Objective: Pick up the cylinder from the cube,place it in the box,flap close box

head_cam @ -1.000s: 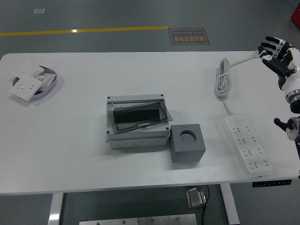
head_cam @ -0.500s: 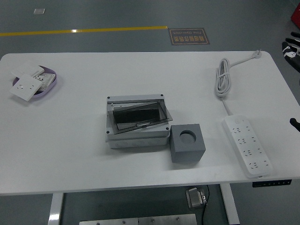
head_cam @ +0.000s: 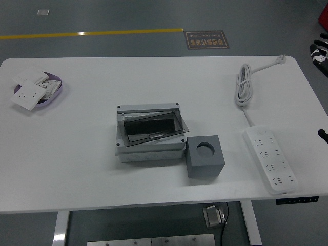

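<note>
power strip (head_cam: 270,159) right of cube (head_cam: 205,156); box (head_cam: 150,133) left

We see the right hand (head_cam: 321,51) now almost out of frame at the right edge — a sec ago it's fully visible w/ fingers spread above the table's (head_cam: 77,154) far right corner — only its tip shows now.

A workshop or lab: grey floor with yellow line (head_cam: 92,34) (marked lanes), floor sign (head_cam: 206,39).
</note>
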